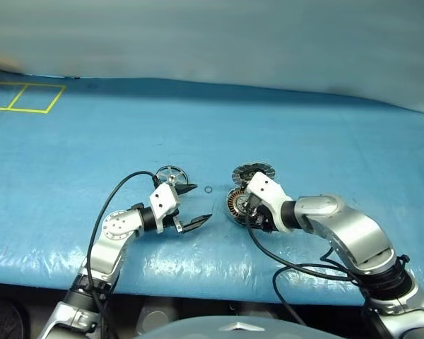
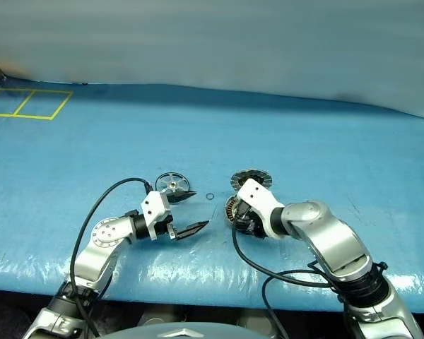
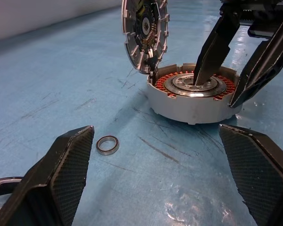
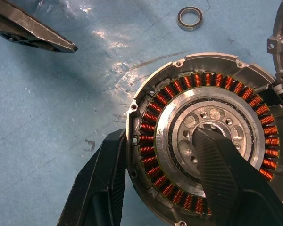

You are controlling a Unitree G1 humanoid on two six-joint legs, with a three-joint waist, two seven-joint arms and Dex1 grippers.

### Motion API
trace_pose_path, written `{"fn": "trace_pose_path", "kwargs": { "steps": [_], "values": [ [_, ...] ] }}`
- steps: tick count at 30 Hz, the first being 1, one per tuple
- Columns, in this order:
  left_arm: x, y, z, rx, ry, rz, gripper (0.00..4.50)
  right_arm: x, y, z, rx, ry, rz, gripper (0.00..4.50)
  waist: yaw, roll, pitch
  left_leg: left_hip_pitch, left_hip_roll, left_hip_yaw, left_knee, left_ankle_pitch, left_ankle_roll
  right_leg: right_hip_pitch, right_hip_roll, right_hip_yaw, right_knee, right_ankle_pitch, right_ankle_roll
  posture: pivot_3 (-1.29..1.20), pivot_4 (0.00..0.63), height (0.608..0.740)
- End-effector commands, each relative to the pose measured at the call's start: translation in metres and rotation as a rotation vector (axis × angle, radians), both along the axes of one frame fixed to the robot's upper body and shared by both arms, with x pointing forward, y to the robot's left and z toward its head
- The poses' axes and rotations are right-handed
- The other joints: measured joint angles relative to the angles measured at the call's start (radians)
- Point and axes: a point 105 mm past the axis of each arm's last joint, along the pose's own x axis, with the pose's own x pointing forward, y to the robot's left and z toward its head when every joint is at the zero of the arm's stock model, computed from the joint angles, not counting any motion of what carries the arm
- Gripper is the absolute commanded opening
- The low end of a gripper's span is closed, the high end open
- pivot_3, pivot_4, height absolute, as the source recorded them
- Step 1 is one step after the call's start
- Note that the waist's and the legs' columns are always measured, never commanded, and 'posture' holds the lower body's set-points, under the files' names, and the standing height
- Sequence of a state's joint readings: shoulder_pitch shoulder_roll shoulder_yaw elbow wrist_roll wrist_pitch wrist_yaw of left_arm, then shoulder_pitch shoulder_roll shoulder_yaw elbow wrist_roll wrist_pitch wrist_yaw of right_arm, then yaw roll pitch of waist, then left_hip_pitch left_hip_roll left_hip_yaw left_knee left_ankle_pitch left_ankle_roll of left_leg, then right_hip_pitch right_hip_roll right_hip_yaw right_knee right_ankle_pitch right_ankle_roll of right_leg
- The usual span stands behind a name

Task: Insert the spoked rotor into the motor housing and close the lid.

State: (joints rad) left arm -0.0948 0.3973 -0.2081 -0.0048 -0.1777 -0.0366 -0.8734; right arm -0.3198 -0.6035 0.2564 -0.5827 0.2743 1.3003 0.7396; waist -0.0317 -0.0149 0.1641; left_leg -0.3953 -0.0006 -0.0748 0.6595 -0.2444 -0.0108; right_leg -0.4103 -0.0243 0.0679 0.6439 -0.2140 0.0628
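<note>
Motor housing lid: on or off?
Off. The lid stands on edge, tilted against the motor housing rim, segmented face showing. The copper windings are exposed, and the right gripper straddles the housing wall.

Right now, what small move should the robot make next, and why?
Probably the open left gripper should turn to the spoked rotor beside it and close on the rim. The rotor lies on the table, while the right gripper straddles the wall of the motor housing and the lid stands tilted against it.
</note>
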Motion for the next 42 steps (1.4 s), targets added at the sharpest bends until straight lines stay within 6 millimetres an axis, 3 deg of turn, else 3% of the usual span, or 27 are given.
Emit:
{"fn": "trace_pose_path", "kwargs": {
  "steps": [1,8,12,23,27,33,36,38,42],
  "values": [
    [-0.002,-0.002,0.008,-0.011,-0.042,-0.011,4.50,-0.010,0.005,-0.002,0.001,0.043,0.038,2.11,0.000,0.000,0.000,0.000,0.000,0.000,0.000,0.000,0.000,0.000,0.000,0.000,0.000,0.000,0.000,0.00,0.150,0.740],
    [-0.001,-0.002,0.008,-0.005,-0.045,-0.011,4.50,-0.014,0.008,-0.011,-0.055,0.006,0.087,2.11,-0.001,0.000,0.000,0.000,0.000,0.000,-0.002,0.000,0.000,-0.001,0.000,0.000,-0.001,0.000,0.000,0.00,0.150,0.740],
    [0.000,-0.002,0.008,-0.002,-0.047,-0.013,4.50,-0.015,0.014,-0.013,-0.008,0.063,0.046,3.17,-0.005,-0.001,0.000,0.001,0.000,0.000,-0.002,0.000,0.000,0.000,0.000,0.000,0.000,-0.001,-0.001,0.00,0.150,0.740],
    [0.001,-0.002,0.007,-0.003,-0.046,-0.015,4.50,-0.013,0.019,0.006,0.039,0.039,0.012,3.17,-0.007,-0.001,-0.001,0.001,0.001,0.000,-0.002,0.000,0.000,-0.001,0.001,0.000,0.000,-0.001,-0.001,0.00,0.150,0.740],
    [-0.001,-0.003,0.009,-0.016,-0.047,-0.027,4.50,-0.016,0.012,0.025,0.034,-0.082,0.075,3.17,-0.004,0.001,0.000,-0.002,0.000,0.000,-0.003,0.000,0.000,-0.003,0.000,0.000,-0.001,0.000,0.001,0.00,0.150,0.740],
    [0.001,-0.003,0.012,-0.018,-0.064,-0.028,4.50,-0.022,-0.002,0.029,0.048,-0.131,0.079,3.17,-0.002,0.000,0.001,-0.002,0.000,0.000,-0.003,0.000,0.000,-0.003,0.000,-0.001,-0.001,0.000,0.002,0.00,0.150,0.740],
    [0.006,-0.003,0.015,-0.011,-0.083,-0.009,4.50,-0.024,-0.009,0.028,0.023,-0.206,0.089,3.17,-0.002,0.001,0.001,-0.002,0.000,0.000,-0.003,0.000,0.000,-0.003,0.000,0.000,-0.001,0.000,0.001,0.00,0.150,0.740],
    [0.013,-0.003,0.017,-0.007,-0.088,0.017,4.50,-0.027,-0.008,0.031,0.113,-0.237,0.063,3.17,0.000,0.000,0.001,-0.002,0.000,0.000,-0.003,0.000,0.000,-0.002,0.000,0.000,-0.002,0.000,0.001,0.00,0.150,0.740],
    [0.046,-0.004,0.017,0.070,-0.145,0.178,4.50,-0.025,-0.001,0.035,0.289,-0.326,-0.081,3.17,0.006,0.000,0.001,-0.002,0.000,-0.001,-0.001,0.000,0.000,-0.002,0.001,0.000,-0.001,0.002,0.005,0.00,0.150,0.740]
  ]
}}
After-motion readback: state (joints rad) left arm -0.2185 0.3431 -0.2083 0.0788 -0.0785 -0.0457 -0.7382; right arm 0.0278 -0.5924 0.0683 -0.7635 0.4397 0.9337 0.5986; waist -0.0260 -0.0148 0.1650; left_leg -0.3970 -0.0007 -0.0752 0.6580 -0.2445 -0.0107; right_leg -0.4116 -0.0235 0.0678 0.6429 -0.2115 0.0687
